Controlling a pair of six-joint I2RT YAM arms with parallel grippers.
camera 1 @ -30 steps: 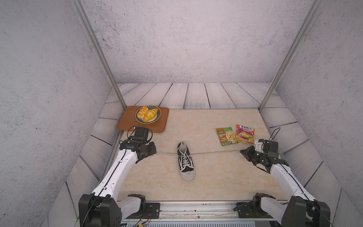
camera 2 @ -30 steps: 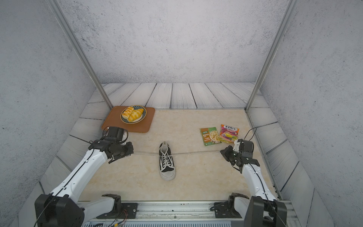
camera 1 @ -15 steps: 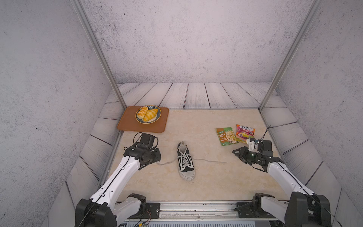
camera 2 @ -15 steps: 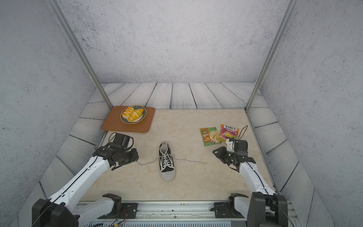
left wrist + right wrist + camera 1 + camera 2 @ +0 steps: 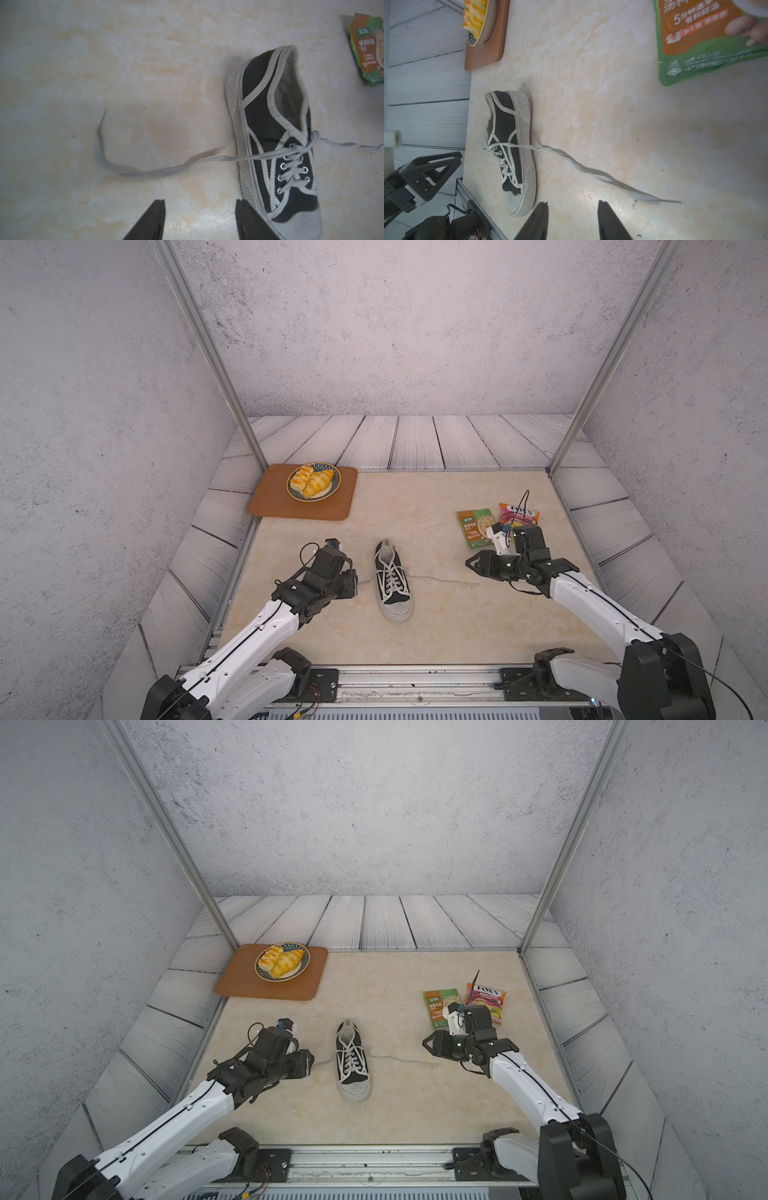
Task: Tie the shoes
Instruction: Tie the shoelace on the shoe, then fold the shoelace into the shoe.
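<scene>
Shoe (image 5: 392, 578) sits mid-worktop btw the arms, toe twd the base. L fingers (image 5: 151, 222) and R fingers (image 5: 536, 224) are both apart and empty, and the laces (image 5: 145, 171) lie slack. Risk: flat lace slips a pinch, or L nudges the toe. Top crossing prob loose, can't confirm.

"fox's" on the pink sweets packet (image 5: 488, 994) — chinese characters and a "5" on the green packet (image 5: 708, 52)

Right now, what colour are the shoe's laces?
White, seen best in the left wrist view, where the laces cross the black shoe.
</scene>
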